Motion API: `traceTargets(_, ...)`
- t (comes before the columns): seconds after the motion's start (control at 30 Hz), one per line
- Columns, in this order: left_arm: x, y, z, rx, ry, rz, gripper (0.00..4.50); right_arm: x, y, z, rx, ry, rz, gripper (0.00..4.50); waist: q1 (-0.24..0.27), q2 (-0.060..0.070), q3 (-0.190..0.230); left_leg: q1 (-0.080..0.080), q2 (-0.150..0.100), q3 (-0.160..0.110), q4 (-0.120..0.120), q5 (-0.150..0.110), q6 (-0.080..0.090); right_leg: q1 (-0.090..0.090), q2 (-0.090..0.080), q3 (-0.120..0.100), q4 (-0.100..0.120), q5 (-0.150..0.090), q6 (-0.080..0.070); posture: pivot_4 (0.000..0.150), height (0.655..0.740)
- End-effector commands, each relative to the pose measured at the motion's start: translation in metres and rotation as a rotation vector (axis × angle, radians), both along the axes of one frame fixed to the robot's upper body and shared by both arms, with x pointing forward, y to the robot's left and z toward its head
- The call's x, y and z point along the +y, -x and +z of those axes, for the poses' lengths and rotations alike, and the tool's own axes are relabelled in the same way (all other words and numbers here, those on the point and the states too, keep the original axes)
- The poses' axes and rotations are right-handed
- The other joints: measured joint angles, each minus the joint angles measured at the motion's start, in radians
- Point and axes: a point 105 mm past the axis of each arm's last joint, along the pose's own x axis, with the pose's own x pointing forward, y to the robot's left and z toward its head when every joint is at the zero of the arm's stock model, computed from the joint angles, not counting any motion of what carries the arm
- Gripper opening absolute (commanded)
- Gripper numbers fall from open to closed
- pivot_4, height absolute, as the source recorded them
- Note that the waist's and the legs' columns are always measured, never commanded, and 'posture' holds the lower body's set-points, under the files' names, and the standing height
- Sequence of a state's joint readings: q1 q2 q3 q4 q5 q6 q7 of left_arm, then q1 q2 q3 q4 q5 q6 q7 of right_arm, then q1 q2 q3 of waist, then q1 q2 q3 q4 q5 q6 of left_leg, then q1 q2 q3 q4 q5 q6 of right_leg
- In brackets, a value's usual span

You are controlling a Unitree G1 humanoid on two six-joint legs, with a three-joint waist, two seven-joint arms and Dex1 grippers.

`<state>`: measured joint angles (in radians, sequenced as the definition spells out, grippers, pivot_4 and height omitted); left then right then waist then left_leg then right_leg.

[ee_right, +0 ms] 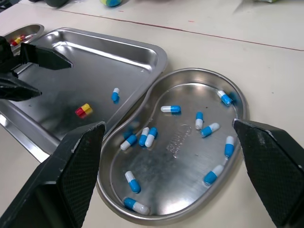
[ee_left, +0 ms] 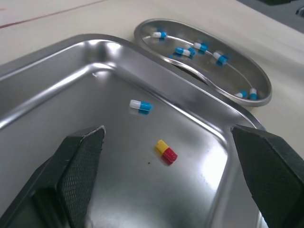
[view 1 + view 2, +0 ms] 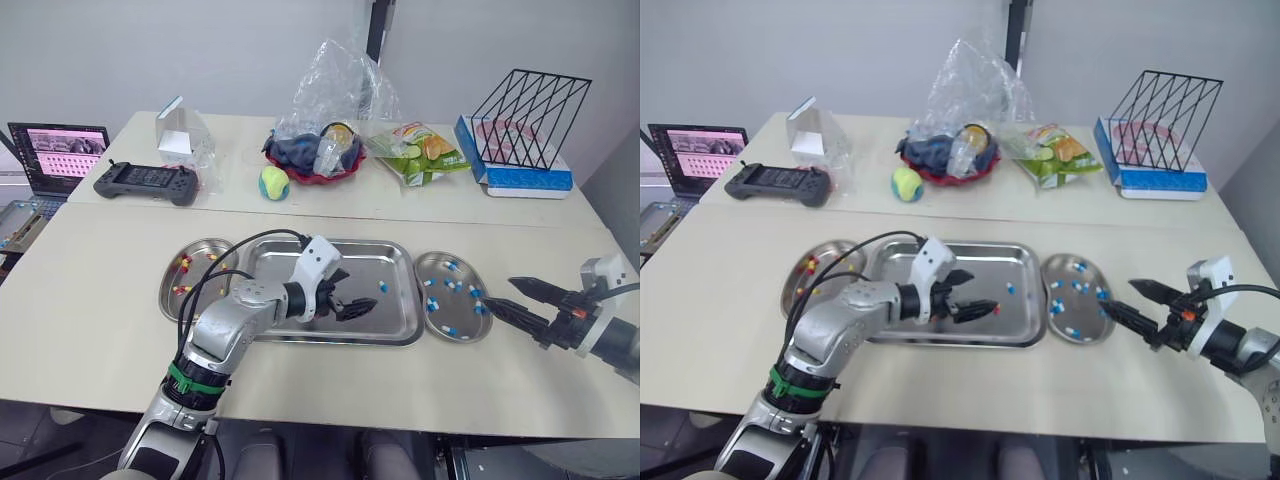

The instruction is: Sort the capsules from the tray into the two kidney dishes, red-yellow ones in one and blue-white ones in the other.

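The steel tray lies mid-table and holds one red-yellow capsule and one blue-white capsule. My left gripper hangs open low over the tray, and the red-yellow capsule lies on the tray floor between its fingers, untouched. The left kidney dish holds red-yellow capsules. The right kidney dish holds several blue-white capsules. My right gripper is open just right of that dish, pointing at it and holding nothing.
Behind the tray sit a green ball, a red bowl under a plastic bag, a snack bag, a black wire rack, a game controller and a laptop.
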<state>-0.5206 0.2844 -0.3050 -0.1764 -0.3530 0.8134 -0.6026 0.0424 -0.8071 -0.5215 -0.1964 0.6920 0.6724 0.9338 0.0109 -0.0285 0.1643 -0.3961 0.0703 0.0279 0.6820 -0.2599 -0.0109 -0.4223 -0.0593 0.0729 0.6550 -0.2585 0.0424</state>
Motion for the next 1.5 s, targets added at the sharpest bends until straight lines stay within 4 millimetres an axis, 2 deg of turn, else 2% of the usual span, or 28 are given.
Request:
traceTargets(0.03, -0.01, -0.001, 0.002, -0.034, -0.024, -0.02, 4.5, -0.001, -0.001, 0.014, -0.044, 0.02, -0.004, 4.49, 0.0, 0.0, 0.0, 0.0, -0.002, -0.002, 0.0, 0.0, 0.0, 0.0, 0.0, 0.0, 0.0, 0.0, 0.0, 0.15, 0.716)
traceTargets(0.23, -0.026, 0.001, -0.01, -0.029, -0.054, -0.022, 4.5, -0.004, 0.001, 0.014, -0.038, 0.036, -0.016, 4.49, 0.002, 0.0, 0.0, -0.001, -0.003, -0.004, 0.0, 0.0, 0.0, 0.001, -0.001, 0.0, 0.0, 0.0, 0.0, 0.15, 0.716)
traceTargets(0.47, -0.021, -0.006, -0.025, -0.058, -0.147, 0.035, 4.5, -0.015, 0.002, 0.016, -0.017, 0.066, -0.033, 4.49, 0.001, 0.0, 0.0, -0.001, -0.003, -0.005, 0.0, 0.0, 0.0, 0.001, 0.0, 0.0, 0.0, 0.0, 0.0, 0.15, 0.716)
traceTargets(0.5, -0.021, -0.006, -0.026, -0.063, -0.155, 0.037, 3.91, -0.016, 0.001, 0.016, -0.019, 0.068, -0.035, 4.5, 0.001, 0.0, 0.0, 0.0, -0.003, -0.005, 0.0, 0.0, 0.0, 0.001, -0.001, 0.0, 0.0, 0.0, 0.0, 0.15, 0.716)
traceTargets(0.67, -0.022, -0.007, -0.035, -0.067, -0.169, 0.041, 2.32, -0.016, -0.001, 0.013, -0.011, 0.071, -0.032, 4.5, 0.001, 0.001, 0.0, 0.0, -0.004, -0.005, 0.0, 0.0, 0.0, 0.001, -0.001, 0.0, 0.0, 0.0, 0.0, 0.15, 0.716)
traceTargets(0.9, -0.016, -0.012, -0.035, -0.08, -0.17, 0.061, 0.01, -0.017, -0.005, 0.012, -0.015, 0.08, -0.033, 4.5, 0.001, 0.001, -0.001, 0.0, -0.004, -0.005, 0.0, 0.0, 0.0, 0.002, -0.001, 0.0, 0.0, 0.0, 0.0, 0.15, 0.716)
traceTargets(1.23, -0.012, -0.015, -0.023, -0.122, -0.111, 0.018, 0.01, -0.018, -0.009, 0.01, -0.018, 0.089, -0.038, 4.5, 0.001, 0.001, -0.001, 0.0, -0.004, -0.005, 0.0, 0.0, 0.0, 0.002, -0.001, 0.0, 0.0, 0.0, 0.001, 0.15, 0.716)
traceTargets(1.3, -0.009, -0.015, -0.015, -0.124, -0.068, 0.015, 0.01, -0.018, -0.009, 0.009, -0.018, 0.089, -0.037, 4.5, 0.0, 0.001, -0.001, 0.0, -0.004, -0.005, 0.0, 0.0, 0.0, 0.002, -0.001, 0.0, 0.0, 0.0, 0.001, 0.15, 0.716)
traceTargets(1.37, -0.005, -0.017, 0.003, -0.108, 0.049, 0.02, 0.01, -0.016, -0.009, 0.01, -0.019, 0.084, -0.03, 4.5, 0.0, 0.001, -0.001, 0.0, -0.004, -0.005, 0.0, 0.0, 0.0, 0.001, -0.001, 0.0, 0.0, 0.0, 0.0, 0.15, 0.716)
traceTargets(1.4, -0.003, -0.018, 0.018, -0.074, 0.16, 0.022, 0.01, -0.016, -0.009, 0.01, -0.02, 0.083, -0.025, 4.5, 0.0, 0.001, -0.001, 0.0, -0.004, -0.005, 0.0, 0.0, 0.0, 0.001, -0.001, 0.0, 0.0, 0.0, 0.001, 0.15, 0.716)
traceTargets(1.47, 0.015, -0.018, 0.048, -0.089, 0.259, -0.009, 0.01, -0.014, -0.011, 0.014, -0.034, 0.077, -0.005, 4.5, -0.001, 0.001, -0.001, -0.001, -0.003, -0.005, 0.0, 0.0, 0.0, 0.001, -0.001, 0.0, 0.0, 0.0, 0.001, 0.15, 0.716)
traceTargets(1.5, 0.023, -0.02, 0.057, -0.102, 0.273, -0.005, 0.01, -0.013, -0.013, 0.016, -0.041, 0.074, 0.002, 4.5, -0.002, 0.001, -0.001, -0.001, -0.003, -0.005, 0.0, 0.0, 0.0, 0.001, -0.001, -0.001, 0.0, 0.0, 0.0, 0.15, 0.716)
